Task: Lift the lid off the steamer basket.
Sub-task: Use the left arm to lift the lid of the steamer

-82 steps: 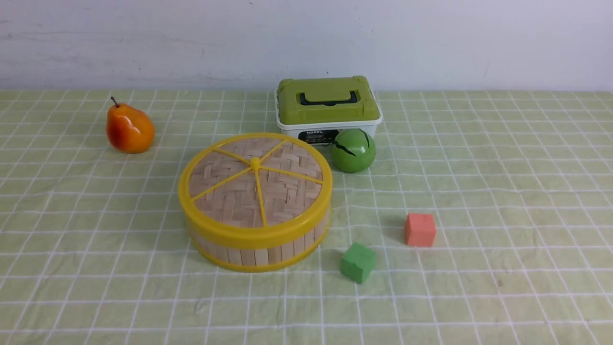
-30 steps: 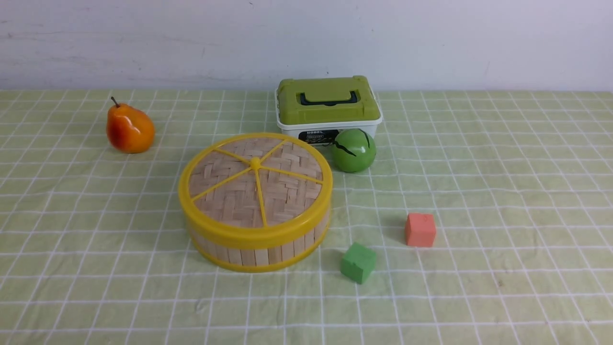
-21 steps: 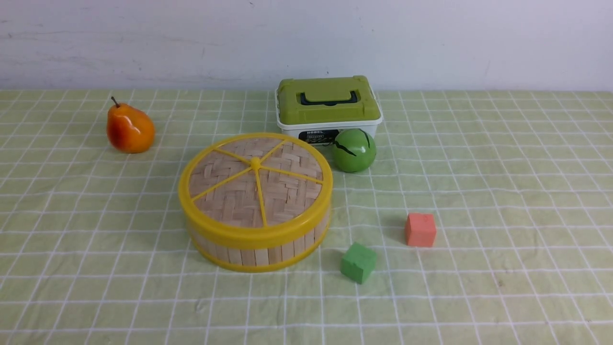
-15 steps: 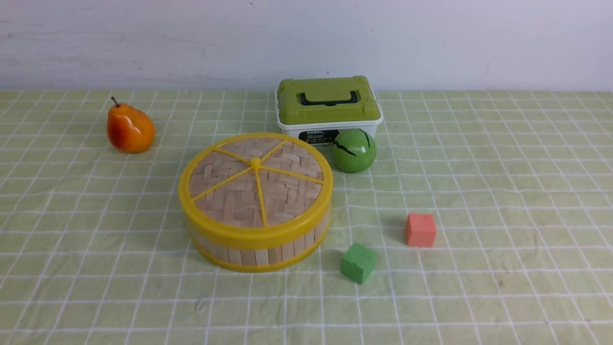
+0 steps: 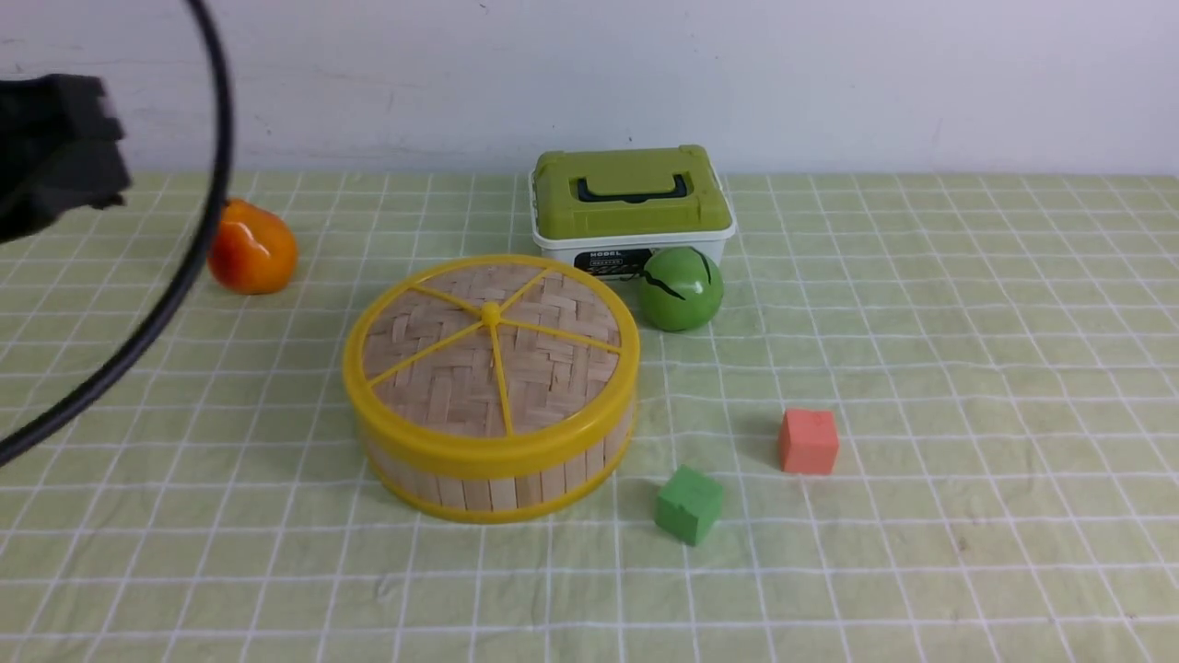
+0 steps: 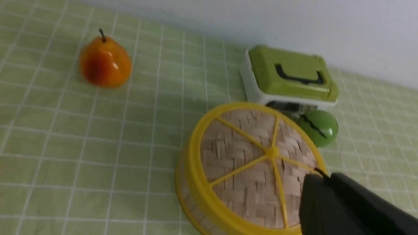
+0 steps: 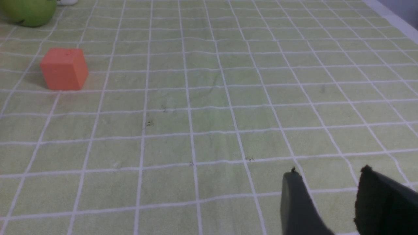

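Observation:
The lid (image 5: 491,354), woven bamboo with a yellow rim, spokes and a small centre knob, sits on the steamer basket (image 5: 497,488) in the middle of the table. My left arm (image 5: 55,138) hangs high at the far left, well away from the basket, with a black cable looping below it. In the left wrist view my left gripper (image 6: 321,176) has its fingers pressed together with nothing between them, above the lid (image 6: 261,166) and apart from it. My right gripper (image 7: 329,171) is open and empty over bare cloth, out of the front view.
An orange pear (image 5: 253,249) lies at the back left. A white box with an olive-green lid (image 5: 631,198) and a green ball (image 5: 680,288) stand just behind the basket. A green cube (image 5: 688,503) and a red cube (image 5: 808,441) lie to its right.
My left arm and its cable have come into the front view at the upper left, partly covering the pear. The lid, the basket and the other objects have not moved.

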Motion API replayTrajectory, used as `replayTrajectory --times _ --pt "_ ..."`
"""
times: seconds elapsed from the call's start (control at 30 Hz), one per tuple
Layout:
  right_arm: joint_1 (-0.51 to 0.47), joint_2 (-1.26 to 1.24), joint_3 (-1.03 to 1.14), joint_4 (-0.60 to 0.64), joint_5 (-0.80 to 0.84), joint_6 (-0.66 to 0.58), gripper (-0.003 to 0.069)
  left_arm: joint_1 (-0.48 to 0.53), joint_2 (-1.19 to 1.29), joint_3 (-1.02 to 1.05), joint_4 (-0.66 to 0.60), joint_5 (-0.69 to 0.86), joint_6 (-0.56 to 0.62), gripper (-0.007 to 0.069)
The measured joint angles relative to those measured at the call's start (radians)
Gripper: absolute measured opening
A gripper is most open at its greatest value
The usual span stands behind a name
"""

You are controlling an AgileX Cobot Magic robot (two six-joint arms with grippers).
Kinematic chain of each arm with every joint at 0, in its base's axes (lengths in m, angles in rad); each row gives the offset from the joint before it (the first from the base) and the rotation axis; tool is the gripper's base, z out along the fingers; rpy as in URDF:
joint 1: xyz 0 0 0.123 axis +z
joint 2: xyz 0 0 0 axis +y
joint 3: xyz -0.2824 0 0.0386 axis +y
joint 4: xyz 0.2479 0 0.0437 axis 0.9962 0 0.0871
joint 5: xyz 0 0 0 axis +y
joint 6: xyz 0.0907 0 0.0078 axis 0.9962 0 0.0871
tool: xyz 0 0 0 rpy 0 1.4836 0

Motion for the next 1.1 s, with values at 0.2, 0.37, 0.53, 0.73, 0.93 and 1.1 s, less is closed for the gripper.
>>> replayTrajectory --times 0.2,0.37,0.53,0.73,0.93,1.1 --pt "0.0 0.0 0.0 0.0 0.0 0.0 0.0241 0.0 0.205 -0.15 -0.14 0.096 0.143 -0.0013" --pt "0.0 0.0 0.0 0.0 0.0 0.0 0.0241 0.0 0.364 -0.291 -0.154 0.253 0.182 -0.0013" --pt "0.0 0.0 0.0 0.0 0.0 0.0 0.0241 0.0 0.53 -0.466 -0.155 0.439 0.186 -0.0013" --pt "0.0 0.0 0.0 0.0 0.0 0.0 0.0241 -0.05 0.723 -0.683 -0.112 0.553 0.169 -0.0013" --pt "0.0 0.0 0.0 0.0 0.0 0.0 0.0241 -0.19 0.887 -0.874 0.043 0.566 0.167 -0.0012" --pt "0.0 0.0 0.0 0.0 0.0 0.0 0.0242 -0.242 0.989 -0.968 0.127 0.596 0.154 0.0039"
